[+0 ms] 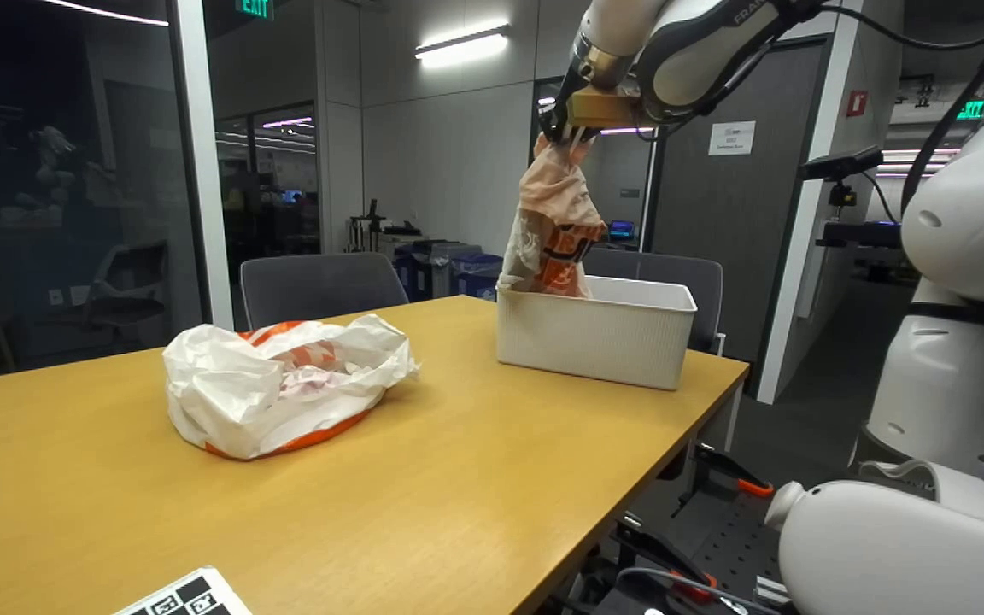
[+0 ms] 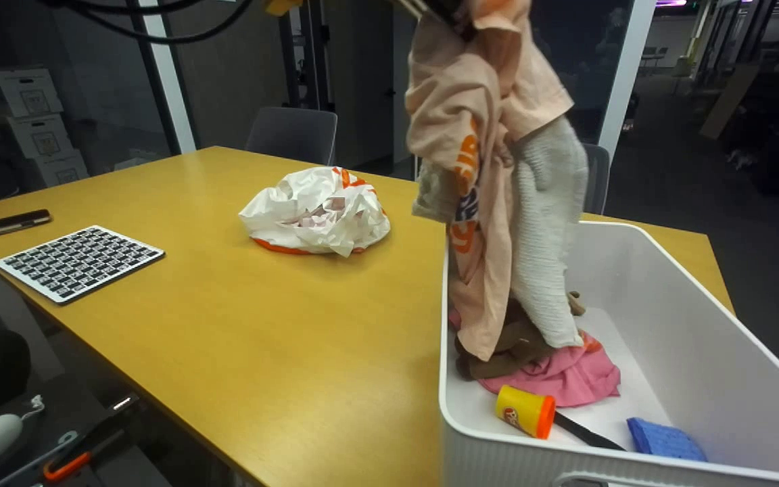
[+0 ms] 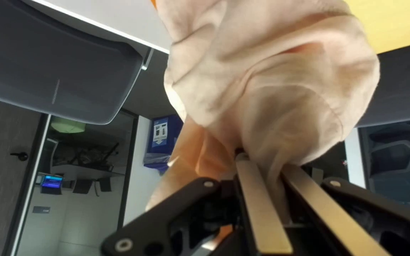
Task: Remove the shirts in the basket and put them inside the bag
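Shirt [image 2: 491,169], upper right, hangs clamped in the jaws; light and limp, I'd say, best pinched by a thick fold.

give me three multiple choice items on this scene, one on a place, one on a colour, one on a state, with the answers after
1. Where is the yellow tub?
A) on a chair
B) under the table
C) inside the basket

2. What colour is the shirt held by the gripper?
A) peach
B) green
C) black

3. What state is the bag in?
A) knotted shut
B) open at the mouth
C) folded flat

1 C, since an exterior view shows it between the basket's walls.
2 A, since the wrist view shows peach folds in the grip.
3 B, since both exterior views look into its mouth.
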`<state>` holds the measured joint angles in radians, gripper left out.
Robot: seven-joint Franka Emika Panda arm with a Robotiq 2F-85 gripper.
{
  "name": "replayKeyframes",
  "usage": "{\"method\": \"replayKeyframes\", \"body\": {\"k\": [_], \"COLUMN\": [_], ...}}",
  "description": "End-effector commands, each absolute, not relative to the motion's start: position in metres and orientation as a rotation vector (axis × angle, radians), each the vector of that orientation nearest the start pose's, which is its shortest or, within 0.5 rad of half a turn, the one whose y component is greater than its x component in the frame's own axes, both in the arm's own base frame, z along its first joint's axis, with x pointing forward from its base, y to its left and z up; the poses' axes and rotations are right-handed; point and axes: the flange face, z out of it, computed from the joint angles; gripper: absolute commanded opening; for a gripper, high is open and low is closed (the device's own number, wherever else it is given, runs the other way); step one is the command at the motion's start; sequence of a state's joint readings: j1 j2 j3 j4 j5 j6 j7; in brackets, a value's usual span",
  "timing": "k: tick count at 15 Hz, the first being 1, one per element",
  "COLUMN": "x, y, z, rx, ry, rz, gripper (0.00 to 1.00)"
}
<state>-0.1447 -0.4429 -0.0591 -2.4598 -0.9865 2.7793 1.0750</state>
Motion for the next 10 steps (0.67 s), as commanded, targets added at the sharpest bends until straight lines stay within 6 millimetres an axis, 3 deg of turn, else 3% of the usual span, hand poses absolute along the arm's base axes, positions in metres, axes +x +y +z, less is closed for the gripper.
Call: {"method": "replayKeyframes", "body": {"k": [1, 5, 10], "x": [0.413, 0.397, 0.391], "y": [-0.022, 0.014, 0.032], "z": [0.520, 0.491, 0.487], "rx": [-3.008, -3.105, -3.110], "ry": [0.496, 0.289, 0.086], "rz": [-1.395, -0.952, -0.441], "gripper": [0.02, 0.02, 0.02]}}
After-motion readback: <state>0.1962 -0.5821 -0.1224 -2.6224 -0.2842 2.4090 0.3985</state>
